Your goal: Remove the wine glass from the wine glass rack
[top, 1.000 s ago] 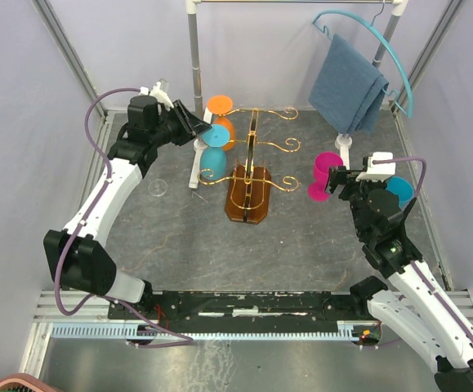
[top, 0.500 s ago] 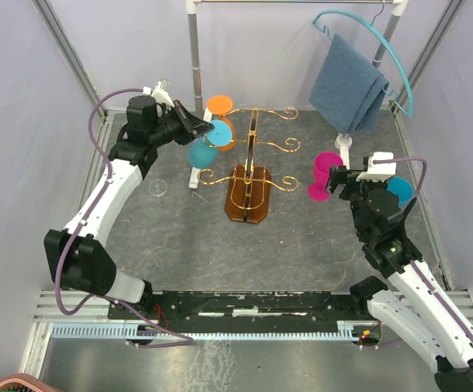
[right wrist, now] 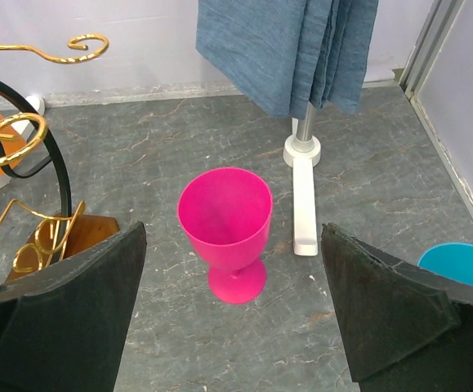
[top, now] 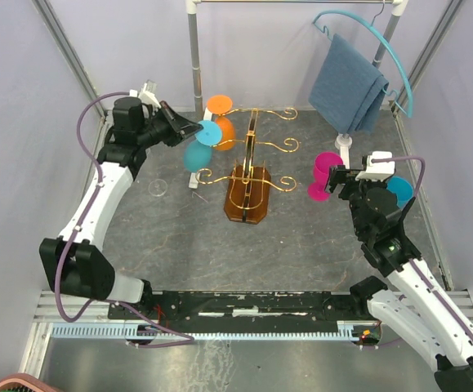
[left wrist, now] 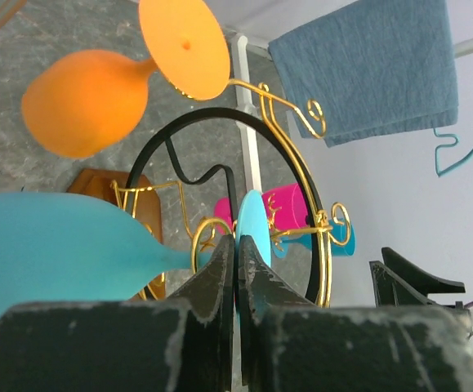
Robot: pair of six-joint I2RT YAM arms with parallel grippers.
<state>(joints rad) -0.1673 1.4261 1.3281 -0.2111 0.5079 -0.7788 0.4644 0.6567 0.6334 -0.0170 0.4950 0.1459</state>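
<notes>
The wine glass rack [top: 253, 145] is a gold wire stand on a brown wooden base [top: 247, 198]. My left gripper [top: 192, 131] is shut on the round foot of a blue wine glass [top: 196, 153], held upside down just left of the rack. In the left wrist view my fingers [left wrist: 220, 269] pinch that foot [left wrist: 253, 222], and the stem lies beside a curled gold arm [left wrist: 200, 243]. An orange wine glass [top: 222, 124] hangs on the rack's upper left arm. My right gripper [right wrist: 232, 245] is open and empty, facing a pink glass [right wrist: 224, 220] that stands on the table.
A white pole stand [top: 193, 98] rises just behind the blue glass. A blue towel [top: 347, 82] hangs on a teal hanger at the back right, its white foot [right wrist: 304, 204] beside the pink glass. Another blue glass [top: 399, 189] stands at the right edge.
My left gripper has drawn back to the left with the blue wine glass, moving it away from the rack's centre. The right arm has not moved.
</notes>
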